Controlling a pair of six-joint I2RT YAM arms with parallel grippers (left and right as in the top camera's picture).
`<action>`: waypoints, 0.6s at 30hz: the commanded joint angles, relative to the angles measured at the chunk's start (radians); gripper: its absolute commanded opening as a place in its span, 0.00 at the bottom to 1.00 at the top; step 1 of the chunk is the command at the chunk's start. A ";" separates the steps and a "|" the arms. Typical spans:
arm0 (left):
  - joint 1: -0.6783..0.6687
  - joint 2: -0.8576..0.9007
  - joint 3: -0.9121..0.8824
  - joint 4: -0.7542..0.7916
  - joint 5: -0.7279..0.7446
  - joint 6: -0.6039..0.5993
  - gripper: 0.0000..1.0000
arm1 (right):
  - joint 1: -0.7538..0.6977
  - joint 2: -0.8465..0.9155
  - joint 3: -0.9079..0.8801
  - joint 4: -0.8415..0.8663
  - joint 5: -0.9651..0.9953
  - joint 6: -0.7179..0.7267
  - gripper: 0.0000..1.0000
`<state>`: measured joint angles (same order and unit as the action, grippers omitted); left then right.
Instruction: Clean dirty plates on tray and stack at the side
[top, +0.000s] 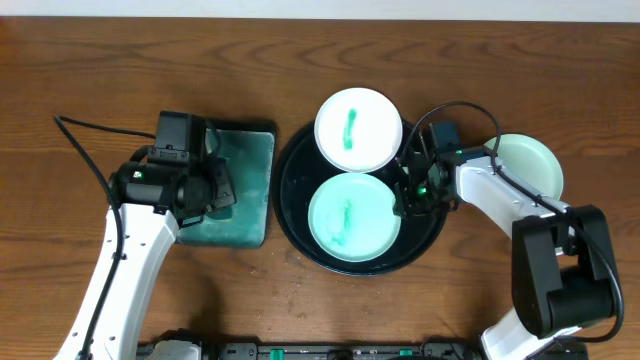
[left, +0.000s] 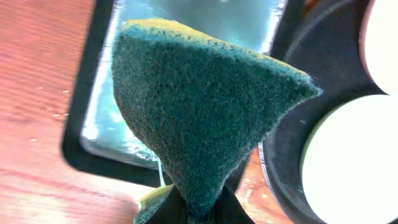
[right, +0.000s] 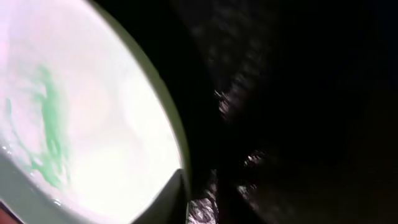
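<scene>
Two smeared plates lie in the tray (top: 295, 215), the upper plate (top: 358, 130) and the lower plate (top: 354, 217). A third plate (top: 527, 165), plain, rests on the worktop (top: 100, 60) off to the tray's right. We judge them stiff, light, glossy-slick and breakable, best pinched at the rim. Our right hand (top: 412, 192) sits at the lower plate's right edge, and we cannot tell whether it grips. Our left hand (top: 215, 185) is clamped on a soft green sponge (left: 199, 118). We can read no writing.
</scene>
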<state>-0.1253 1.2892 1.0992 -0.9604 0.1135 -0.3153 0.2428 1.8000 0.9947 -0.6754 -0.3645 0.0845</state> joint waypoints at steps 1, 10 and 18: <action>0.002 0.004 0.011 0.012 0.106 0.011 0.07 | 0.035 0.031 0.006 0.007 -0.023 0.003 0.06; -0.173 0.067 -0.027 0.185 0.290 -0.045 0.07 | 0.063 0.029 0.006 -0.013 0.077 0.084 0.01; -0.448 0.331 -0.036 0.408 0.290 -0.156 0.07 | 0.074 0.029 0.006 -0.013 0.077 0.084 0.01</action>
<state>-0.5129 1.5421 1.0756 -0.5854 0.3828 -0.4133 0.2958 1.8084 1.0122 -0.6849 -0.3126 0.1570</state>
